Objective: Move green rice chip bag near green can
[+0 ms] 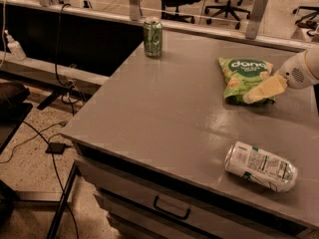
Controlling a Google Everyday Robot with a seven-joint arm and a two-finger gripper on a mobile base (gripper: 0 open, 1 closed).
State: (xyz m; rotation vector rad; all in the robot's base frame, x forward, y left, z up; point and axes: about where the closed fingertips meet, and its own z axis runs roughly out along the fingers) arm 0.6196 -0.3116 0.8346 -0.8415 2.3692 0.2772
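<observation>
The green rice chip bag [243, 77] lies flat on the grey table [164, 113] at the right rear. The green can [152, 37] stands upright at the table's far edge, well to the left of the bag. My gripper [259, 93] comes in from the right edge, its yellowish fingers [266, 88] lying over the bag's lower right corner. The white arm housing [301, 69] sits behind it.
A white can with a black-and-white label [260, 166] lies on its side near the front right. A drawer with a dark handle [171, 209] is under the table front. Cables [55, 148] run across the floor on the left. Office chairs stand behind the far rail.
</observation>
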